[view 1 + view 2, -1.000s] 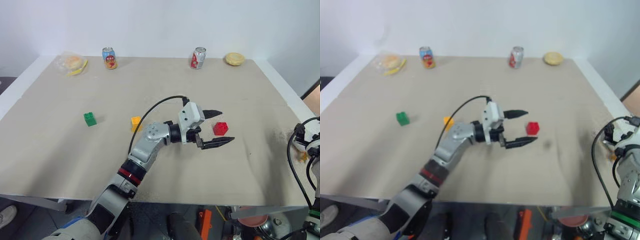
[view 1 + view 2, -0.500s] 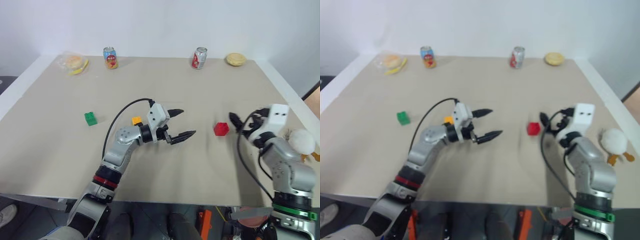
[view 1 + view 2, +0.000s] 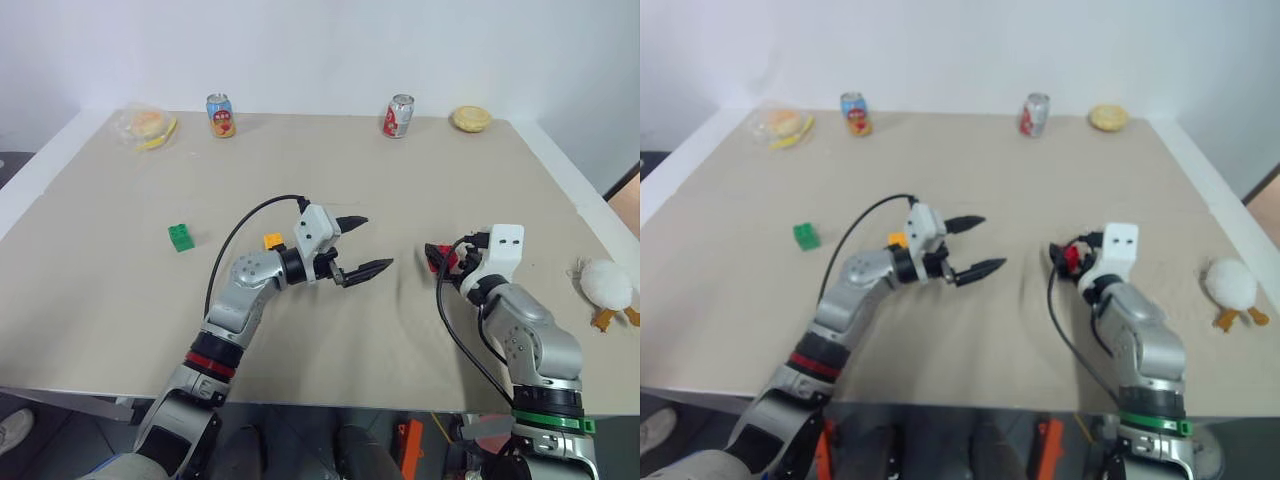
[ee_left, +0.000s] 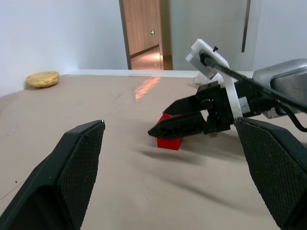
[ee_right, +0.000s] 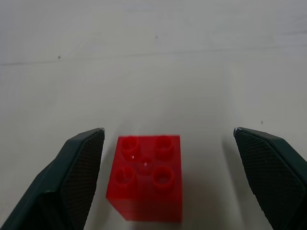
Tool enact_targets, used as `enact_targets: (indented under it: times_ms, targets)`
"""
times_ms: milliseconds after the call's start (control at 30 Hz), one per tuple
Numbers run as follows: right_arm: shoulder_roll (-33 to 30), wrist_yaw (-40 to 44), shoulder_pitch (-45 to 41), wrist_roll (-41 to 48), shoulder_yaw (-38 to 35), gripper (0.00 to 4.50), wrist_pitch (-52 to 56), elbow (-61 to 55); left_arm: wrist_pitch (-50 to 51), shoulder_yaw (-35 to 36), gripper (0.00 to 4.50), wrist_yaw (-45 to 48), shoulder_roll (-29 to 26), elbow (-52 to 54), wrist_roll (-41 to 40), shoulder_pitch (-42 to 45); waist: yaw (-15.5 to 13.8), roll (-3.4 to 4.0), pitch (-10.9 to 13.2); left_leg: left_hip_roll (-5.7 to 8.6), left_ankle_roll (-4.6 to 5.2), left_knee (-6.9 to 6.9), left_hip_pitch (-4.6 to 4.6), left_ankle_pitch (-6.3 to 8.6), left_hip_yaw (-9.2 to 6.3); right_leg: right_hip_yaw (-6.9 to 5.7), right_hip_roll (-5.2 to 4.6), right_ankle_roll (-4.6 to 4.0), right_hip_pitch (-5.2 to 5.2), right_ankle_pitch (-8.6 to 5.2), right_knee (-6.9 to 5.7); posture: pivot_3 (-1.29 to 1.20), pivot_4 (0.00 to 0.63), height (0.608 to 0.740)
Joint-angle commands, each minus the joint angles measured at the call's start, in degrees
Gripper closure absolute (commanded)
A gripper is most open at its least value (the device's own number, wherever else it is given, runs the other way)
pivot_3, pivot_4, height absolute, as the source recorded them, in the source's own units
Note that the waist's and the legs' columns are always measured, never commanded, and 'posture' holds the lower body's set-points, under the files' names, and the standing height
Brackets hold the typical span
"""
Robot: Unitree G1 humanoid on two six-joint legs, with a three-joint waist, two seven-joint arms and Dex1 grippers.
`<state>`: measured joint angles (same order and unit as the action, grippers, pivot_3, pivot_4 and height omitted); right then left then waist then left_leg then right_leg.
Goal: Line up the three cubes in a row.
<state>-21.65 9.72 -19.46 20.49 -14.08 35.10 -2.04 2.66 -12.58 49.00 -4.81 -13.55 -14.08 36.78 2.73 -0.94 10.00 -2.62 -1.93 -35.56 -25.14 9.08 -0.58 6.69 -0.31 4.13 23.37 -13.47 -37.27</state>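
Observation:
The red cube (image 5: 148,175) lies on the table between the spread fingers of my right gripper (image 5: 169,130), which is open and touches nothing; from the head it shows partly behind that gripper (image 3: 436,257). My left gripper (image 3: 376,241) hangs open and empty above the table's middle, pointing right toward the red cube (image 4: 170,142) and the right gripper's black fingers (image 4: 184,125). The yellow cube (image 3: 272,241) sits just behind the left wrist. Further left, the green cube (image 3: 181,237) stands alone.
Two drink cans (image 3: 220,116) (image 3: 398,116) stand along the far edge, with a bun (image 3: 470,119) at the far right and bagged food (image 3: 148,127) at the far left. A white plush toy (image 3: 608,285) lies near the right edge. The tan table (image 3: 330,330) has bare room in front.
My right arm swung in from the right edge and brought its open fingers around the red cube. My left gripper drew back leftward from the red cube, still open.

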Motion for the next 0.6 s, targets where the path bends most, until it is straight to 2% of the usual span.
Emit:
enact_targets:
  times_ms: [33, 100, 133, 233, 400, 433, 533, 600]
  targets:
    - [1.1, -1.13, -1.15, -1.54, 0.52, 0.05, -1.34, 0.46, -0.59, 0.57, 0.0, -0.16, 0.44, 1.59, -0.38, 1.29, -0.01, 0.0, 0.0, 0.0, 0.0, 0.01, 0.0, 0.0, -0.01, 0.0, 0.0, 0.0, 0.0, 0.0, 0.0, 0.0, 0.15, 0.736]
    - [1.86, -1.56, -1.57, -2.13, 0.71, 0.05, -1.79, 1.4, -0.71, 0.63, 0.0, -0.27, 0.62, 1.25, -0.33, 1.74, -0.01, 0.0, 0.0, 0.0, 0.0, 0.0, 0.0, 0.0, -0.01, -0.01, 0.0, 0.01, 0.0, 0.0, 0.0, 0.0, 0.15, 0.736]
    - [2.17, -1.71, -1.78, -2.33, 0.73, 0.29, -1.95, 1.63, -0.72, 0.64, 0.0, -0.33, 0.72, 1.19, -0.31, 1.89, -0.01, 0.0, 0.0, 0.0, 0.0, 0.0, -0.02, 0.0, 0.0, 0.0, -0.01, 0.01, 0.0, 0.0, 0.0, 0.0, 0.15, 0.736]
    - [2.71, -1.95, -2.19, -2.91, 0.66, 1.2, -2.17, 2.08, -0.77, 0.58, 0.0, -0.51, 0.95, 1.07, -0.24, 2.09, -0.01, 0.0, 0.0, 0.0, 0.0, -0.01, -0.02, 0.0, 0.0, 0.0, -0.01, 0.01, -0.01, 0.0, 0.0, 0.0, 0.15, 0.736]
    - [2.56, -1.82, -2.45, -3.38, 0.01, 2.98, -2.47, 2.1, -0.85, 0.65, 0.0, -0.45, 1.18, 1.24, -0.19, 1.98, -0.01, 0.0, 0.0, 0.0, 0.0, 0.0, -0.01, 0.0, 0.0, 0.0, -0.01, 0.02, 0.0, 0.01, 0.0, 0.0, 0.15, 0.736]
    - [2.22, -1.44, -2.45, -3.56, -0.03, 3.2, -2.88, 1.91, -0.86, 0.67, 0.0, -0.4, 1.13, 1.31, -0.2, 1.9, -0.01, 0.0, 0.0, 0.0, 0.0, 0.01, -0.01, 0.0, -0.01, 0.0, -0.01, 0.04, 0.0, 0.01, 0.0, 0.0, 0.15, 0.736]
    - [1.09, 0.75, -2.65, -3.3, -0.13, 3.19, -3.83, 0.86, -0.66, 0.66, 0.0, 0.34, 0.49, 2.0, -0.48, 1.24, -0.01, 0.0, 0.0, 0.0, 0.0, 0.01, -0.02, 0.0, 0.0, 0.0, 0.0, 0.04, 0.0, 0.02, 0.0, 0.0, 0.15, 0.736]
    - [-0.68, 6.29, -2.6, -1.18, 0.79, 3.19, -3.6, -0.89, 0.18, 0.6, 0.0, 2.1, -0.98, 3.3, -1.24, 0.22, 0.0, 0.0, 0.0, 0.0, 0.0, 0.01, -0.02, 0.0, 0.0, 0.0, -0.01, 0.04, 0.0, 0.01, 0.0, 0.0, 0.15, 0.736]
